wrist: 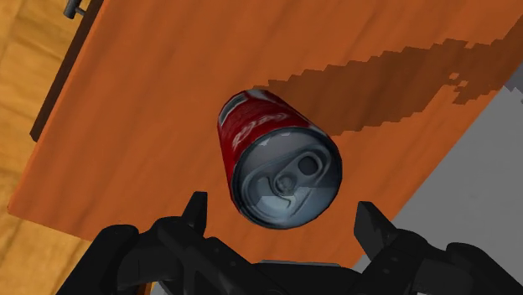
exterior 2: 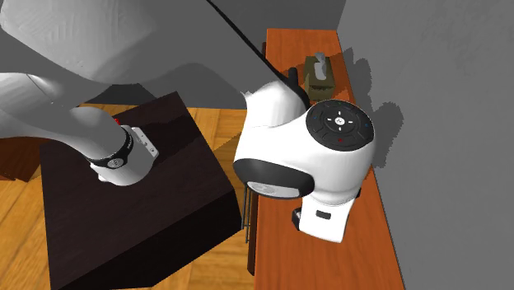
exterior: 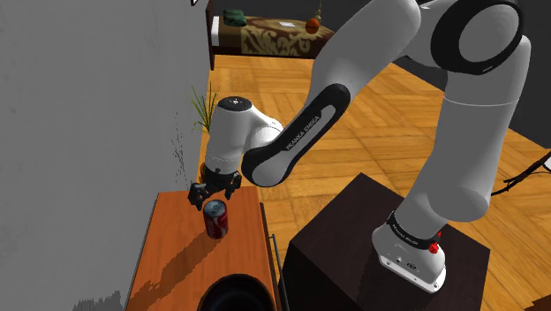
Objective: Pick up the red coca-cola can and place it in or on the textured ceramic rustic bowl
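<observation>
A red cola can (exterior: 216,220) with a silver top stands upright on the orange-brown table (exterior: 172,256) in the shoulder view. My black gripper (exterior: 213,195) hangs just above the can, pointing down. In the wrist view the can (wrist: 272,155) lies straight ahead between the two fingers (wrist: 196,214), which stand wide apart and do not touch it; the gripper (wrist: 285,221) is open. A dark round bowl (exterior: 231,281) sits on the table near the shoulder view's bottom edge, cut off by it.
The table runs along a grey wall (exterior: 79,132). My dark box stand (exterior: 371,238) is close beside the table's edge. In the second exterior view a small olive box (exterior 2: 320,72) sits at the table's far end, and my white hand (exterior 2: 317,156) covers the middle.
</observation>
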